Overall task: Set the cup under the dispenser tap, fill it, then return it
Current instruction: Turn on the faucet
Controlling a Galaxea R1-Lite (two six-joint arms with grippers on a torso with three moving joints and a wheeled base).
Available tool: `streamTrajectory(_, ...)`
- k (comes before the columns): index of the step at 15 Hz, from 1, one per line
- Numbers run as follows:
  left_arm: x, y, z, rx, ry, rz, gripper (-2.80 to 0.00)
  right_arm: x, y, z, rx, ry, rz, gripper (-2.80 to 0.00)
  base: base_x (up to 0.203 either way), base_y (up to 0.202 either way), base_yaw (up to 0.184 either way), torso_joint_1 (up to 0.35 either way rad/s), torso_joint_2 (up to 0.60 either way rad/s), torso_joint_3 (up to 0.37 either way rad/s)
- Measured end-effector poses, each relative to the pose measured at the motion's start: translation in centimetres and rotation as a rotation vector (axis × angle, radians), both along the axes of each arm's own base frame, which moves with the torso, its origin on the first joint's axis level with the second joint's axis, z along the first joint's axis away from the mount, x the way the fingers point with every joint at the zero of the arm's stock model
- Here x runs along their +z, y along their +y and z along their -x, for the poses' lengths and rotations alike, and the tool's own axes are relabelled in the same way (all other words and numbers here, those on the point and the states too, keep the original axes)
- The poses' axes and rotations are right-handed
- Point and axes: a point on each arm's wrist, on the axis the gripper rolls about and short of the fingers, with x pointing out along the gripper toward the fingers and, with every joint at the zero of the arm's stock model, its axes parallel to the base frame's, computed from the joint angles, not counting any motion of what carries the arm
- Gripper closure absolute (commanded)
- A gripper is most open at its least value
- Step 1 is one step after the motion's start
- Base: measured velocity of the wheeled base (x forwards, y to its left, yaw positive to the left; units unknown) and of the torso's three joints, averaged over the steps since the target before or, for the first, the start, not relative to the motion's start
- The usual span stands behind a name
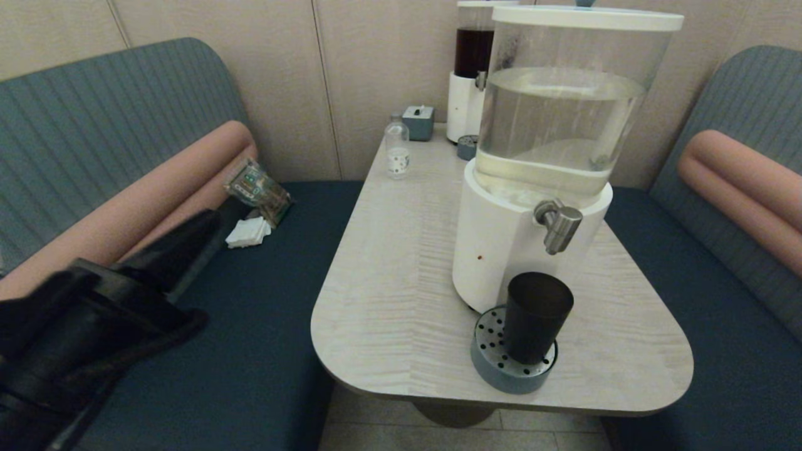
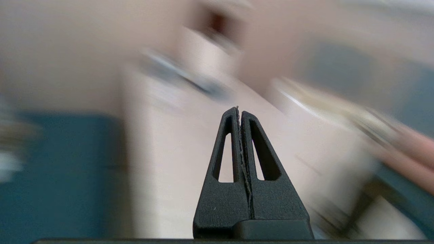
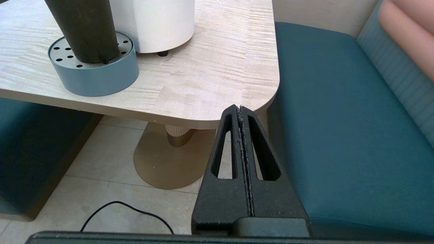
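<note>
The dark tumbler cup (image 1: 536, 316) stands upright on a round blue-grey drip tray (image 1: 510, 369) near the table's front edge, below the brushed-silver dispenser tap (image 1: 557, 224) of the big clear-tank dispenser (image 1: 551, 138). The right wrist view shows the cup (image 3: 83, 30) on that tray (image 3: 98, 76). My left gripper (image 1: 200, 228) is over the left bench, far from the cup, shut and empty; in its own view the left gripper (image 2: 239, 110) points toward the blurred table. My right gripper (image 3: 240, 108) sits low beside the table's right front corner, shut and empty, out of the head view.
A small clear bottle (image 1: 397, 149), a grey box (image 1: 418, 122) and a slim dark-liquid dispenser (image 1: 471, 69) stand at the table's far end. Packets and napkins (image 1: 254, 207) lie on the left bench. A black cable (image 3: 129, 211) runs over the floor by the table pedestal (image 3: 169, 159).
</note>
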Motion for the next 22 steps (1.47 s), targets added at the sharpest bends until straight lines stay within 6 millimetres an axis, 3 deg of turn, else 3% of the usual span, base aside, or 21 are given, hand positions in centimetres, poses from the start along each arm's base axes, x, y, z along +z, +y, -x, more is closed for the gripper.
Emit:
streamTrajectory(3, 2.3, 4.4, 3.5, 0.239, -0.173, 0.037, 0.0, 0.0, 0.0, 0.0, 0.0, 0.0, 0.0, 0.0, 0.0, 0.0, 0.0, 0.0, 0.0, 0.0)
streamTrajectory(7, 3.4, 5.5, 9.9, 0.343, -0.334, 0.027, 0.0, 0.0, 0.0, 0.0, 0.0, 0.0, 0.0, 0.0, 0.0, 0.0, 0.0, 0.0, 0.0, 0.0)
streamTrajectory(11, 2.0, 5.0, 15.8, 0.237, -0.301, -0.001, 0.0, 0.0, 0.0, 0.0, 0.0, 0.0, 0.0, 0.0, 0.0, 0.0, 0.0, 0.0, 0.0, 0.0)
streamTrajectory(14, -0.7, 4.8, 18.9, 0.162, -0.196, 0.002, 0.0, 0.0, 0.0, 0.0, 0.0, 0.0, 0.0, 0.0, 0.0, 0.0, 0.0, 0.0, 0.0, 0.0)
streamTrajectory(16, -3.8, 4.8, 19.4, 0.177, -0.096, -0.051, 0.0, 0.0, 0.0, 0.0, 0.0, 0.0, 0.0, 0.0, 0.0, 0.0, 0.0, 0.0, 0.0, 0.0)
streamTrajectory(19, -8.8, 5.0, 17.9, 0.292, 0.016, -0.254, 0.0, 0.0, 0.0, 0.0, 0.0, 0.0, 0.0, 0.0, 0.0, 0.0, 0.0, 0.0, 0.0, 0.0)
streamTrajectory(22, -11.9, 5.2, 17.2, 0.394, 0.215, -0.418, 0.0, 0.0, 0.0, 0.0, 0.0, 0.0, 0.0, 0.0, 0.0, 0.0, 0.0, 0.0, 0.0, 0.0)
